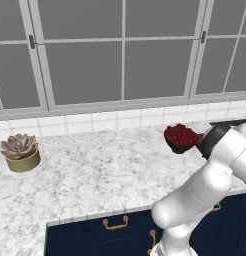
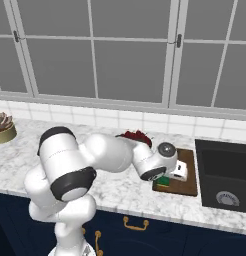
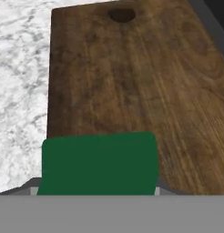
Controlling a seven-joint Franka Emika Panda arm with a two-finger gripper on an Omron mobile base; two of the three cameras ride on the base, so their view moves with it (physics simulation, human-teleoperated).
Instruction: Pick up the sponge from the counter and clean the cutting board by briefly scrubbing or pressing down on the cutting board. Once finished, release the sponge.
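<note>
Here, in the left base view: a broad marbled counter [image 1: 95,175] under grey windows, a potted succulent [image 1: 20,152] at far left, a dark bowl of red fruit [image 1: 181,137] toward the right, near the tiled backsplash. White arm rising from the lower right, elbow bent, forearm reaching off to the right past the bowl.

Next, the right base view: arm folded low across the counter, wrist turned down over the near left corner of the cutting board [image 2: 187,175]. Sponge [image 2: 165,181] visible as a small green-and-yellow block under the gripper [image 2: 167,179], resting on or just above that corner; contact hard to confirm. Black sink [image 2: 225,175] just right of the board, bowl of fruit mostly hidden behind the forearm.

Lastly, the hand view: green top of the sponge [image 3: 99,163] right at the fingertips, dark wood grain stretching away beyond it, a hanging hole [image 3: 121,15] at the far end, marble to the left. Fingers themselves hidden by the sponge; apparently clamped on its sides, judging by how squarely it sits between them.

Likely light, soft and springy, giving under pressure; best held by the short yellow sides, low down, leaving the underside free to press flat. Board stiff and heavy enough to stay put under a gentle scrub.
</note>
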